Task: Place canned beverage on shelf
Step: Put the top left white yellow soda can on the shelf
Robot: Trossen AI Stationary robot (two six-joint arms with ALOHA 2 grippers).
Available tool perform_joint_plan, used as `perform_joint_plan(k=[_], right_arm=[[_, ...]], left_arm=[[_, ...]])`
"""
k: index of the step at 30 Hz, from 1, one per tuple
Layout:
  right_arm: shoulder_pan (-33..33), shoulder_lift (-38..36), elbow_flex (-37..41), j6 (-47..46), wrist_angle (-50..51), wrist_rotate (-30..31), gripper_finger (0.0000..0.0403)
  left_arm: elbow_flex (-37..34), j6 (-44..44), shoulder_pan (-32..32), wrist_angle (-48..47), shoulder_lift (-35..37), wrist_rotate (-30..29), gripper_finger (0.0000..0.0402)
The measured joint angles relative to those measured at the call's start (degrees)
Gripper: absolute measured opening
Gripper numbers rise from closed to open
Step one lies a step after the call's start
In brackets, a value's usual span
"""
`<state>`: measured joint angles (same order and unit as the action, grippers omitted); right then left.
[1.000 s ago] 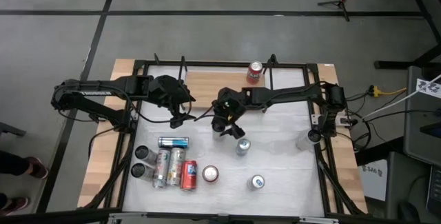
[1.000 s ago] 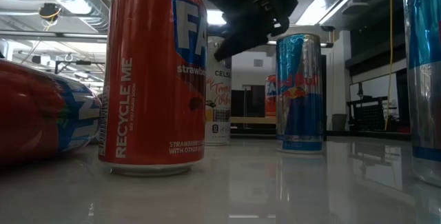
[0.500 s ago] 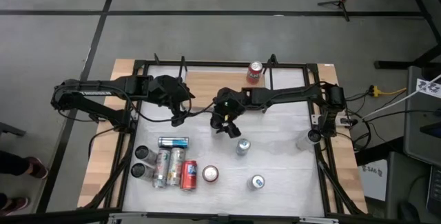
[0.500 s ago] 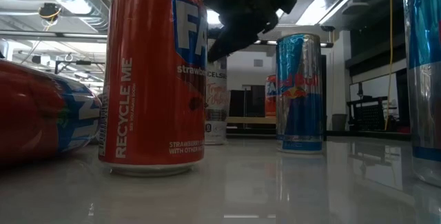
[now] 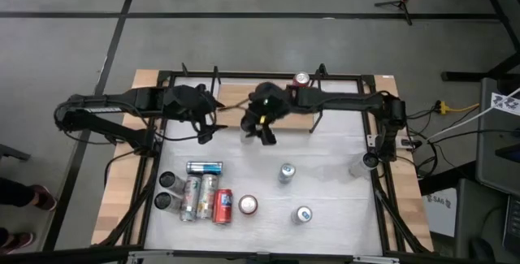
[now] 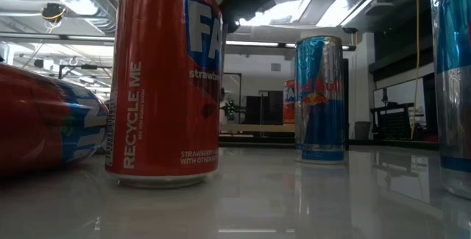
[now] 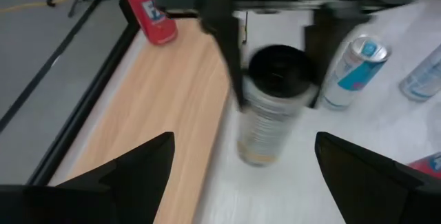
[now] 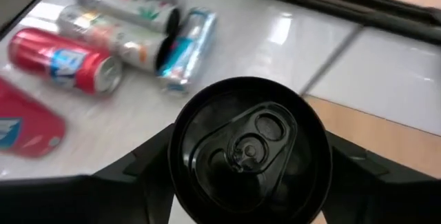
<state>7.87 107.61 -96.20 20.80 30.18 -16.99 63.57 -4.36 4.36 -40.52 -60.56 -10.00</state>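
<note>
The white surface (image 5: 325, 183) spreads under me inside a black frame, and along its far edge lies the shelf (image 5: 236, 96), a light-wood board with thin black uprights. My two arms meet over the line where that board joins the white. My right fingers (image 5: 260, 126) are clamped on a tall can (image 7: 272, 103) with a black lid and a pale body, one finger (image 8: 141, 165) on each side of its rim; it hangs upright at the shelf's front edge, above the seam between wood and white. My left fingers (image 5: 203, 132) wait just beside it, spread wide and holding nothing, aimed at that can. A red can (image 5: 301, 80) stands upright on the shelf toward the right end, partly behind my right arm. On the near left of the surface lies a cluster of cans (image 5: 199, 195), some flat on their sides, some upright. A red one (image 5: 248, 205) stands just to their right. Two blue-and-silver cans stand apart, one near the middle (image 5: 286, 172) and one nearer the front (image 5: 303, 214).
</note>
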Motion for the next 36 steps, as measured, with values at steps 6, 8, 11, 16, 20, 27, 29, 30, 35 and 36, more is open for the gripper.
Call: perform_joint_plan(k=[6, 8, 11, 16, 20, 27, 29, 30, 35, 36], right_arm=[[4.96, -0.03, -4.06, 0.00, 1.58, -0.16, 0.0252], [6.95, -0.04, -4.83, 0.00, 1.65, -0.12, 0.0253], [9.82, -0.04, -5.27, 0.00, 1.32, -0.07, 0.0256], [14.15, 0.14, -5.30, -0.51, 0.90, -0.12, 0.0255], [17.00, 0.88, -5.30, -1.23, 0.48, -2.49, 0.0255], [19.69, 2.59, -5.30, -1.10, -1.12, -4.54, 0.0256], [20.32, 3.35, -5.34, -1.08, -1.77, -4.67, 0.0256], [20.38, 3.97, -5.34, -1.09, -1.92, -4.64, 0.0256], [20.71, 6.24, -5.34, -0.87, -2.68, -4.44, 0.0257], [20.86, 6.59, -5.34, -0.87, -2.84, -4.42, 0.0257]], left_arm=[[0.00, -0.01, 0.00, -0.01, 2.43, 0.00, 0.0344], [0.00, 0.00, 0.00, 0.03, 2.63, 0.00, 0.0344], [0.00, 0.00, 0.00, 0.01, 2.53, 0.00, 0.0344], [0.00, 0.00, 0.00, 0.01, 2.40, 0.00, 0.0344], [0.00, 0.00, 0.00, 0.03, 2.43, 0.00, 0.0344], [0.00, 0.00, -0.02, -0.10, 2.41, 0.02, 0.0344], [0.00, 0.00, -0.02, -0.11, 2.41, 0.04, 0.0344], [0.00, 0.00, -0.02, -0.17, 2.41, 0.02, 0.0344], [0.00, 0.00, -0.02, -0.60, 2.41, 0.02, 0.0344], [0.00, 0.00, -0.02, -0.78, 2.41, 0.02, 0.0344]])
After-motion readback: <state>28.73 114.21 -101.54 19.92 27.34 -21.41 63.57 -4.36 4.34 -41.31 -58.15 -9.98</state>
